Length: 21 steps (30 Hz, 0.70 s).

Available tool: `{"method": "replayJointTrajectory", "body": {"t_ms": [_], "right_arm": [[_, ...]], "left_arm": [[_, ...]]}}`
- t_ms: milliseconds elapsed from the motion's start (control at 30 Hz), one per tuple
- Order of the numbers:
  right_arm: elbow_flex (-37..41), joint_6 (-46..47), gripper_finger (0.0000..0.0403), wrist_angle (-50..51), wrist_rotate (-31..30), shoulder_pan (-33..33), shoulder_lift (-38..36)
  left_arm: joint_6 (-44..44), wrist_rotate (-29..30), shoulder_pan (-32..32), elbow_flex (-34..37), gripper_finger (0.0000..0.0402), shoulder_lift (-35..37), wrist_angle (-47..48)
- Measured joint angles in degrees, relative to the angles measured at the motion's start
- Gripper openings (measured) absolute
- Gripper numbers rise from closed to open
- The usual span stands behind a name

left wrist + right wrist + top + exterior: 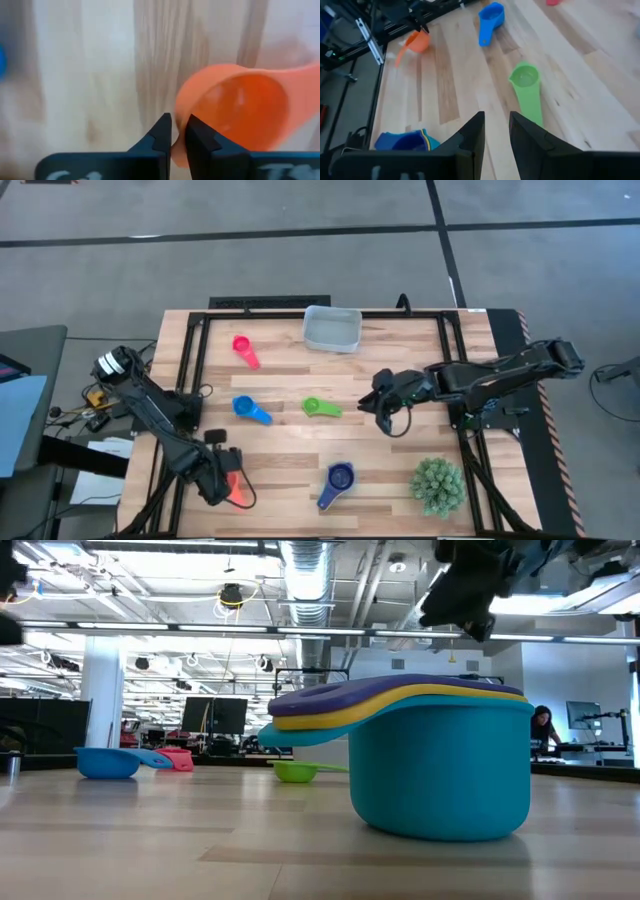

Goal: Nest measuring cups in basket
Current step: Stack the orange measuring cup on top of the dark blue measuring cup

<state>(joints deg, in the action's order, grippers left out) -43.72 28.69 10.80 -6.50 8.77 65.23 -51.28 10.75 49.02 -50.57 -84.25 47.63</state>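
Note:
My left gripper is near the table's near left corner, shut on the orange-red cup. My right gripper hovers right of centre, just right of the green cup; its fingers are a narrow gap apart and hold nothing. A teal cup with a yellow and a purple cup nested in it stands on its base near the near edge. The blue cup and the pink cup lie on the left half. The pale basket sits at the far edge. My left gripper pinches the orange-red cup's rim on the side opposite the handle, one finger inside the bowl and one outside. The fingers come from above, pointing down. The handle sticks out away from them. Whether the cup is clear of the table I cannot tell.
A spiky green ball plant stands at the near right corner. A black frame runs along the table's left, far and right sides. Bare wood lies between the basket and the green cup.

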Motion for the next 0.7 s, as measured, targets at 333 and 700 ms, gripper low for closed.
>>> {"method": "replayJointTrajectory", "body": {"t_ms": [333, 700], "right_arm": [[0.0, 2.95, 0.0113, 12.41, -7.17, 3.61, -8.45], [0.0, 5.42, 0.0113, 21.23, -8.9, 3.74, -16.38]], "left_arm": [[32.16, 5.65, -14.05, -13.79, 0.0003, -0.23, 6.4], [64.43, 3.66, -29.93, -24.23, 0.0, -0.26, -2.67]]}}
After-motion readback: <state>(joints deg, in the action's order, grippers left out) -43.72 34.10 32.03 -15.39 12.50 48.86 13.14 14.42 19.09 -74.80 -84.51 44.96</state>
